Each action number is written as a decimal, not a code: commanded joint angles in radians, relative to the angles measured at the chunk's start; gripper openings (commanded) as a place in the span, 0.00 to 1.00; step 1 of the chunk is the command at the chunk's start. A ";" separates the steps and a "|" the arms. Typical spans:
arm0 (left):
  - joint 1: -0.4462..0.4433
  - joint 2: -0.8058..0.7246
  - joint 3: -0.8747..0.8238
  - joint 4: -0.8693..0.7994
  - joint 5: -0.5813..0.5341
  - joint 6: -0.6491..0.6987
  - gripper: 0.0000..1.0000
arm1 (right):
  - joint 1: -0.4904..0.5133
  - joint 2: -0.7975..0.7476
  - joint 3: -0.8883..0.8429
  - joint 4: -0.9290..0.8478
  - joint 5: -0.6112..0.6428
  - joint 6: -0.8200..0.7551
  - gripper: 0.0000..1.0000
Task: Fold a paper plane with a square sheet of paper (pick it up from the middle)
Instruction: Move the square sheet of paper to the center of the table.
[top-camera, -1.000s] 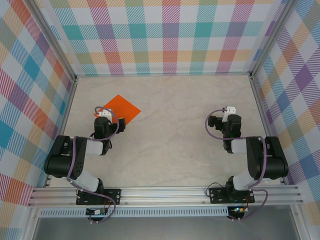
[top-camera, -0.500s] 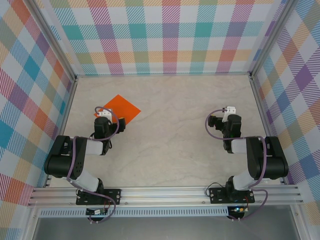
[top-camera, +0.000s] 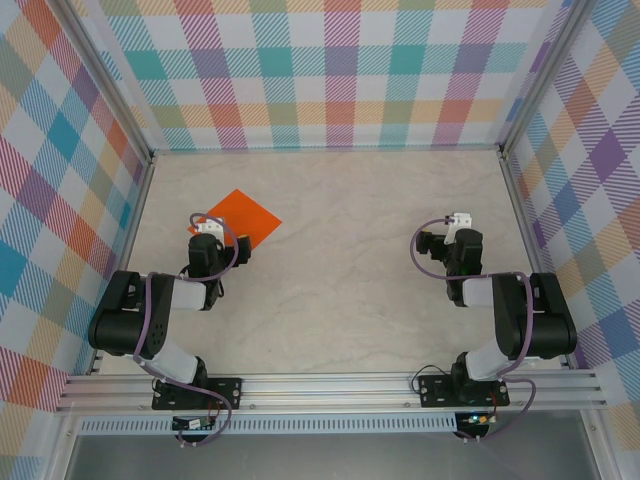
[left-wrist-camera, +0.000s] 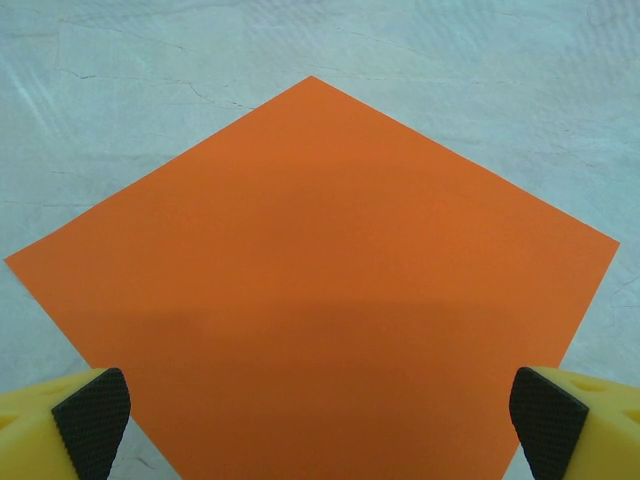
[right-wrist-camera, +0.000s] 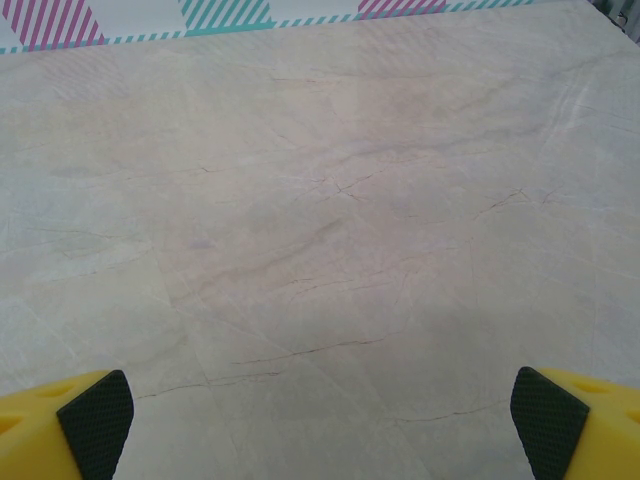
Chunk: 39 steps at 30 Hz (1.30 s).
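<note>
**Sheet** (left-wrist-camera: 320, 280): one orange square, flat and unfolded on the table (right-wrist-camera: 320, 200). It lies left of centre, one corner pointing away from me.

**Handling (my judgement):** very light, thin and limp. It will likely slide on the smooth top, and a bad pinch will leave a crease. No edge stands up to grab.

**Hold:** at the middle, pinching up a small ridge.

**Left gripper** (left-wrist-camera: 320, 425): jaws wide, empty, low over the sheet's near part.

**Right gripper** (right-wrist-camera: 320, 420): jaws wide, empty, over bare table well apart from the sheet.

**Around:** plaid walls (top-camera: 330, 80). The left one is near the sheet and may crowd my elbow.
</note>
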 joint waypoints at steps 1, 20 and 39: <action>0.014 -0.005 0.020 0.007 0.013 0.016 1.00 | -0.004 -0.002 0.012 0.025 -0.017 -0.006 1.00; 0.016 -0.239 0.042 -0.228 -0.024 -0.025 1.00 | 0.015 -0.238 0.188 -0.606 0.037 0.118 1.00; 0.043 0.306 1.003 -1.158 0.266 -0.561 1.00 | 0.018 -0.563 0.337 -1.310 -0.455 0.447 1.00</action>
